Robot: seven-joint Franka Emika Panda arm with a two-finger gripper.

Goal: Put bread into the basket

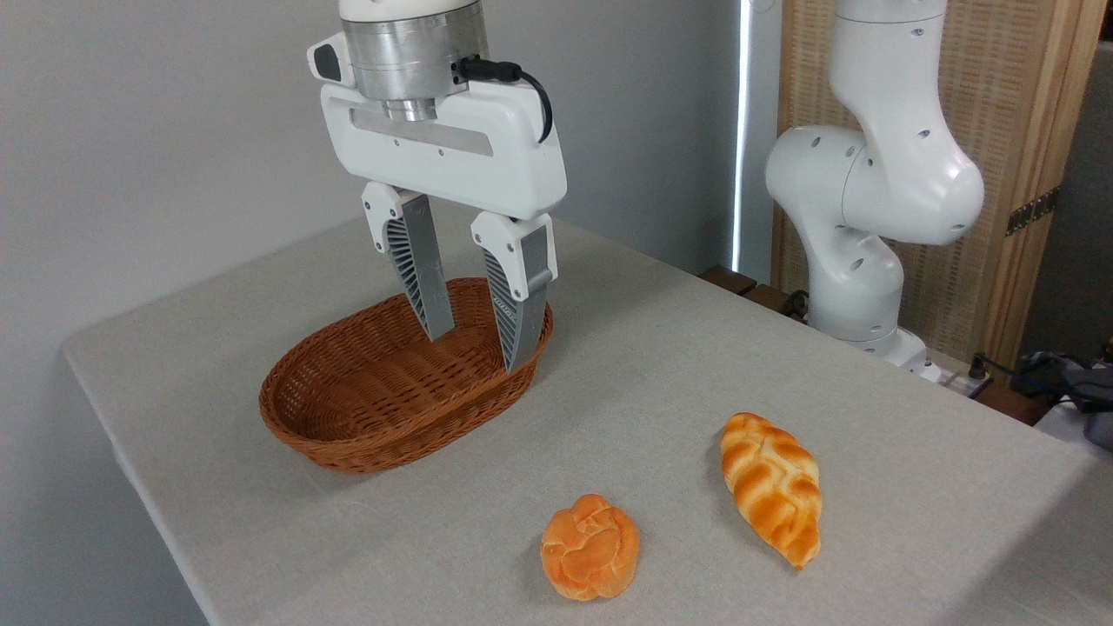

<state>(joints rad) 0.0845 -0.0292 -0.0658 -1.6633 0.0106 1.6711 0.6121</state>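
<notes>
Table (661,365): covered with a plain light grey cloth, set against a grey wall.

Basket (383,422): oval, shallow, reddish-brown wicker, standing on the left part of the table. Nothing lies inside it.

Bread (770,487): long braided loaf, golden-yellow with orange-brown crust, pointed ends. It lies flat on the cloth toward the front right, its length running from back-left to front-right, well apart from the basket.

Bun (589,547): round, orange, knotted, lying on the cloth near the front edge, to the left of the bread and not touching it.

Gripper (478,335): white body with two grey ribbed fingers (416,269) pointing downward. It hangs over the right end of the basket. The fingers are spread apart with a clear gap between them, and nothing is held. It touches neither the bread nor the bun.

Arm base (869,217): white jointed column standing behind the table's right side, before a slatted wooden panel (1000,130).
</notes>
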